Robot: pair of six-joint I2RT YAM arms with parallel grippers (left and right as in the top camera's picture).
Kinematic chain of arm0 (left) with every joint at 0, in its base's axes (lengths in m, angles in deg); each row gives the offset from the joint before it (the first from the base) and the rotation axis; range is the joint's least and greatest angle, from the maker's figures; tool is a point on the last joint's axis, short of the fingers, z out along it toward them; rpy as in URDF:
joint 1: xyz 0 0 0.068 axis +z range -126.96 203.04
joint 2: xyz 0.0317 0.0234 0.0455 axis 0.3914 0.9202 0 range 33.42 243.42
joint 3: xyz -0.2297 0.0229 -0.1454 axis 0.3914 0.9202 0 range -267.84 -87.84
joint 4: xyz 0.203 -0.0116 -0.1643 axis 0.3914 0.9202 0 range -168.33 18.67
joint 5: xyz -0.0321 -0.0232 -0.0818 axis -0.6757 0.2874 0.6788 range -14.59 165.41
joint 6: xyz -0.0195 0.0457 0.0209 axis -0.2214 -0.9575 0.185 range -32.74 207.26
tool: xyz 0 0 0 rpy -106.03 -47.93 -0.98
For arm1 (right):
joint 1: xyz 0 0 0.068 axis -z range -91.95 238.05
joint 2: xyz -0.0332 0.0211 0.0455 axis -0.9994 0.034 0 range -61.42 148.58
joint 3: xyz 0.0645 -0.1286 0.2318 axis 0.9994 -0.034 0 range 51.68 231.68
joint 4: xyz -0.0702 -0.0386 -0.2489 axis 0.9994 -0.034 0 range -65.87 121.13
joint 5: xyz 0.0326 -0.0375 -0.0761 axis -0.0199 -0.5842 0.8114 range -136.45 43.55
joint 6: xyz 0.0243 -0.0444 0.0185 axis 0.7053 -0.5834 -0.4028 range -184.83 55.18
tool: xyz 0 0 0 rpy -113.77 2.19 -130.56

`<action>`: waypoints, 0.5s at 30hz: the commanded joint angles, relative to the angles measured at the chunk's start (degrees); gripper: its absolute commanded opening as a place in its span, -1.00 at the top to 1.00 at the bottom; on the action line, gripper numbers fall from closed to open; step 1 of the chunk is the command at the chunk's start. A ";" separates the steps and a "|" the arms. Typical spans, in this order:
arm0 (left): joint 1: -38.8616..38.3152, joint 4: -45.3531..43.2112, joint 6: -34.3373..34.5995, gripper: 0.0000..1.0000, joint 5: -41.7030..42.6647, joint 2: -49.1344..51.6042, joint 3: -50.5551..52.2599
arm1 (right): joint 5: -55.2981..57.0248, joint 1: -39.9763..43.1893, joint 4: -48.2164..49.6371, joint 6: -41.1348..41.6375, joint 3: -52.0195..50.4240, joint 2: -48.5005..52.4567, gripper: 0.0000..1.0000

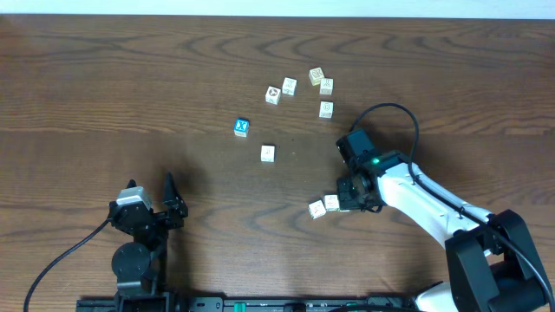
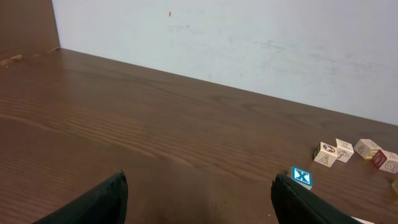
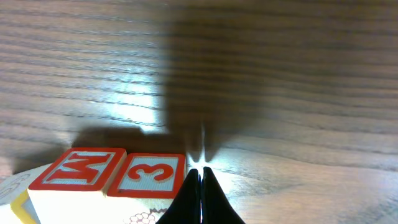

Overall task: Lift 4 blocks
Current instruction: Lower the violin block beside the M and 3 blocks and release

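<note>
1. Right gripper [image 3: 201, 186]: jaws pressed together with nothing between them, tips down at the table [image 1: 104, 78], near right of centre.
2. Two red-framed cubes, "3" [image 3: 149, 175] and "M" [image 3: 78, 168], sit side by side. The "3" cube is just left of the closed tips.
3. Left gripper [image 1: 172, 201]: jaws apart, empty, near left, well apart from every cube.
4. Cream blocks [image 1: 326, 109]: loose group resting on the table, far, right of centre. A lone cream cube [image 1: 268, 153] lies nearer, close to the blue-faced cube [image 1: 242, 127].
</note>
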 commanded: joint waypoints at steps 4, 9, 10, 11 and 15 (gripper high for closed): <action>-0.24 2.36 -0.11 -0.48 -1.38 -0.04 0.98 | -0.07 -2.29 0.07 -0.44 -0.15 -0.94 0.97; -0.24 2.36 -0.11 -0.48 -1.40 -0.04 0.98 | 7.85 -2.27 -4.70 7.39 -0.15 -0.94 0.98; -0.24 2.36 -0.11 -0.49 -1.38 -0.04 0.98 | 8.07 -2.27 -5.90 8.00 -0.15 -0.94 0.97; -0.24 2.36 -0.11 -0.48 -1.38 -0.04 0.98 | 7.96 -2.27 -6.73 8.17 -0.15 -0.94 0.97; -0.24 2.36 -0.11 -0.49 -1.40 -0.04 0.98 | 7.39 -3.23 -10.08 8.24 -0.15 -0.94 0.97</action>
